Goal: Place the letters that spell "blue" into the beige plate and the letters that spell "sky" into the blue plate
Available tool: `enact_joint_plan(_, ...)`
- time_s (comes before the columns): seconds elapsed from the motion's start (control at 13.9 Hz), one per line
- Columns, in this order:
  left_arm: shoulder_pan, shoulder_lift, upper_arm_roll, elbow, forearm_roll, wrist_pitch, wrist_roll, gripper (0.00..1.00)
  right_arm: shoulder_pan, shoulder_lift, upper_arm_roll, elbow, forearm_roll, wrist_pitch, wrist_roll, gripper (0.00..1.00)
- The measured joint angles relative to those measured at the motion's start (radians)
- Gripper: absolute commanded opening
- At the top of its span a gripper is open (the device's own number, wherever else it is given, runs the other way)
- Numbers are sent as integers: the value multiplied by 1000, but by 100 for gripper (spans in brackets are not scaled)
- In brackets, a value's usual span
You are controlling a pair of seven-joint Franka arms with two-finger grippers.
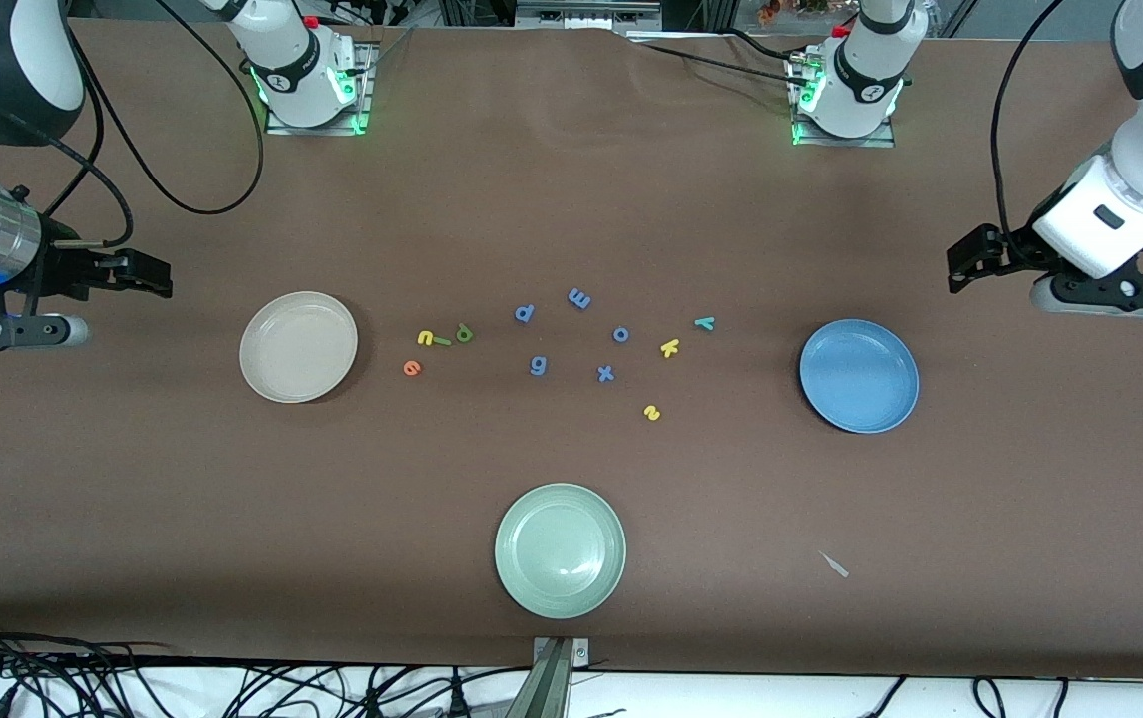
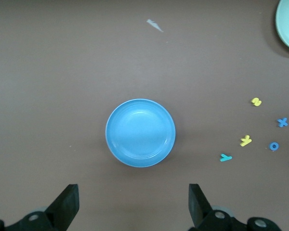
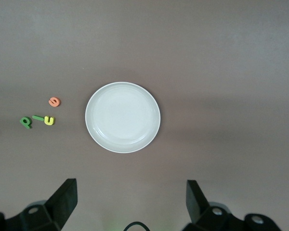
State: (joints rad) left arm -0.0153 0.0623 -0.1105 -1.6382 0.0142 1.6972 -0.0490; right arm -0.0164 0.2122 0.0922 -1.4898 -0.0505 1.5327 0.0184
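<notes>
The beige plate (image 1: 298, 347) lies toward the right arm's end, the blue plate (image 1: 859, 376) toward the left arm's end. Beside the beige plate lie the yellow u (image 1: 426, 338), light green l (image 1: 443, 342), dark green d (image 1: 464, 334) and orange e (image 1: 412, 368). Closer to the blue plate lie the yellow k (image 1: 669, 348), teal y (image 1: 704, 322) and yellow s (image 1: 652, 412). My right gripper (image 1: 155, 276) hangs open and empty over bare table beside the beige plate (image 3: 123, 117). My left gripper (image 1: 960, 264) hangs open and empty beside the blue plate (image 2: 140, 133).
Several blue letters (image 1: 538, 366) are scattered between the two letter groups. A pale green plate (image 1: 560, 549) sits nearer to the front camera, mid-table. A small pale scrap (image 1: 834, 564) lies nearer to the camera than the blue plate. Cables trail near the right arm's base.
</notes>
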Motion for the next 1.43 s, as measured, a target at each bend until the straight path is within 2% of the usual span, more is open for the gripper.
enact_joint_plan(0.22,-9,61,-40,28,0,36,0,100,-1,25,-2,-1,0,-32,0,100)
enact_joint_plan(0.43,-42,141,-47,55,0,113,2,100,1,33,-1,-1,0,-47,4,100)
enact_joint_plan(0.72,-144,230,-50,61,0,122,25,100,32,41,1,-1,2,-47,8,99)
enact_joint_plan(0.93,-229,339,-51,60,0,171,140,100,87,72,4,-7,17,-10,51,99)
enact_joint_plan(1.08,-264,435,-51,61,0,268,241,100,102,87,17,-61,24,88,92,99)
enact_joint_plan(1.29,-311,539,-52,56,0,335,336,100,103,108,115,-212,28,324,255,99)
enact_joint_plan(1.43,-349,565,-52,9,0,423,343,100,110,115,178,-333,18,499,365,99)
